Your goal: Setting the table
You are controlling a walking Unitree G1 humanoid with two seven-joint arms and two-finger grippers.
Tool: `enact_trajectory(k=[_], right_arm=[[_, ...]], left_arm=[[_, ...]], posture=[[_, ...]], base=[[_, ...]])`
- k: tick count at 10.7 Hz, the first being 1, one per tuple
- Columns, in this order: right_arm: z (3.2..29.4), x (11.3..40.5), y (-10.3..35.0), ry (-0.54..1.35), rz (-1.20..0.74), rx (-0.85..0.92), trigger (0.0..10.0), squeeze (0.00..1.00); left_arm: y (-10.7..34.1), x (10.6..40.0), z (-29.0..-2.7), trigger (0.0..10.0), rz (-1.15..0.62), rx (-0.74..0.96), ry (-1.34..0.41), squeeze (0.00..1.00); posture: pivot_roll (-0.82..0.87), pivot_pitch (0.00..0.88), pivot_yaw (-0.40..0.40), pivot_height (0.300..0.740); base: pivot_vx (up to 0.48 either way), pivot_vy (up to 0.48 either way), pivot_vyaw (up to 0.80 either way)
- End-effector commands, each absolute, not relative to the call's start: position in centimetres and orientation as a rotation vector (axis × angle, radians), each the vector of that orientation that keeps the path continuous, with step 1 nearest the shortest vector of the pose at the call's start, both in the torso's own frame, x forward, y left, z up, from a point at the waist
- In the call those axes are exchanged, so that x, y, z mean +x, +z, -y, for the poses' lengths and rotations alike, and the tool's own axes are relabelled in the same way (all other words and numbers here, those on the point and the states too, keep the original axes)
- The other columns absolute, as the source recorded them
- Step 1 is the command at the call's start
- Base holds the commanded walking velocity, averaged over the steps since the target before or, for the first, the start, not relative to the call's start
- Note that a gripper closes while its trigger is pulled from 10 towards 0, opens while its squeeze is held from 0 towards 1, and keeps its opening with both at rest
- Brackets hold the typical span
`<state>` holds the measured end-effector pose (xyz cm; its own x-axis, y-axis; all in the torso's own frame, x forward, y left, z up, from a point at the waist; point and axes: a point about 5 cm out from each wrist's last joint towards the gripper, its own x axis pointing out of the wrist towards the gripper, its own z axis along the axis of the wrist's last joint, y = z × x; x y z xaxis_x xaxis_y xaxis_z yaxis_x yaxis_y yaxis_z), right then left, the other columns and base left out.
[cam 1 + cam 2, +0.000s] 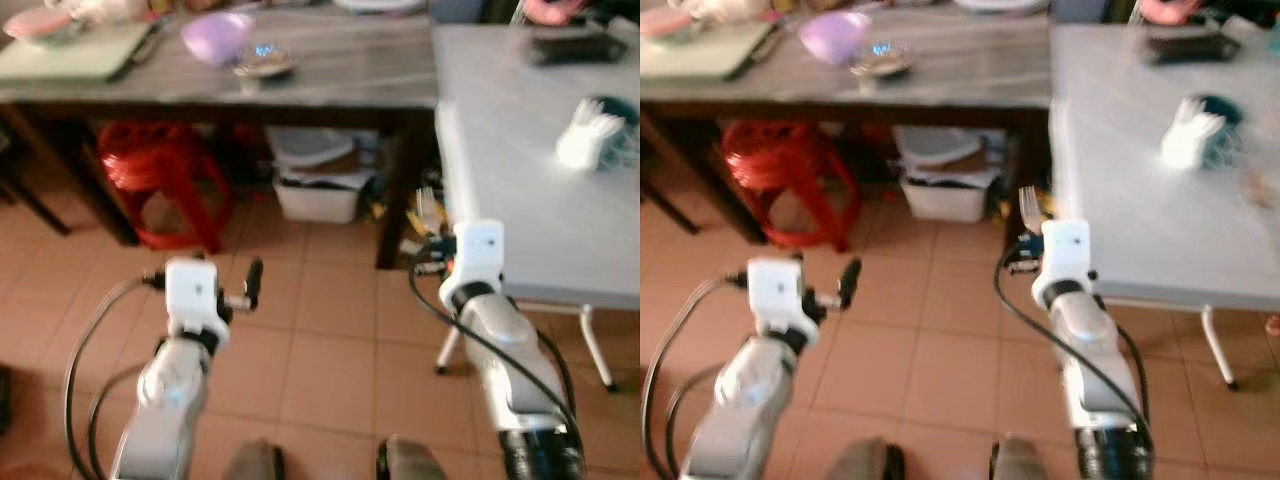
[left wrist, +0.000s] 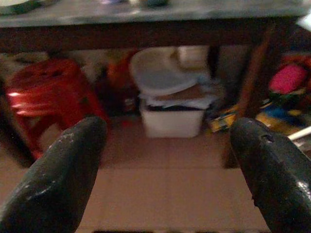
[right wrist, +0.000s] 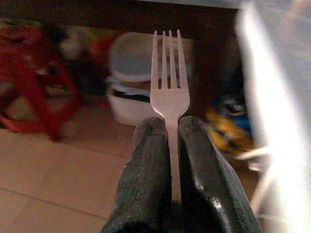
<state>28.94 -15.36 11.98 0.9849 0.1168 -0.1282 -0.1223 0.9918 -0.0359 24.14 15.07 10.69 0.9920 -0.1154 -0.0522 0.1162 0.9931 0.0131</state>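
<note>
Fork (image 3: 169, 92) clamped in right gripper (image 3: 170, 138) fingers, tines pointing straight ahead along them. White worktop (image 1: 520, 190) lies just right-forward; you swing that arm there. Left gripper (image 2: 167, 160) fingers spread, empty.

The fork (image 3: 169, 92) handle is hidden between the right gripper (image 3: 169, 127) fingers.

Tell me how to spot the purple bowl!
Find the long grey-topped table at the far side of the room. The purple bowl stands there, between a pale green board and a small shiny dish. It alone is lilac.
</note>
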Motion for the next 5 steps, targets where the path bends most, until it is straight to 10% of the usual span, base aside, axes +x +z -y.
enact_trajectory(k=[1, 5], right_arm=[[15.3, 29.1, 12.5, 0.122, -0.092, -0.055, 0.0, 0.00], [15.9, 29.3, 13.8, 0.076, 0.004, -0.095, 0.0, 0.00]], left_arm=[[10.6, 24.1, -15.3, 10.0, -0.057, 0.021, -0.101, 0.00], [10.8, 24.1, -15.0, 10.0, -0.037, 0.027, -0.118, 0.00]], posture=[[0.02, 0.129, 0.066, 0.740], [0.02, 0.126, 0.064, 0.740]], base=[[0.349, 0.330, 0.00], [0.467, 0.000, 0.00]])
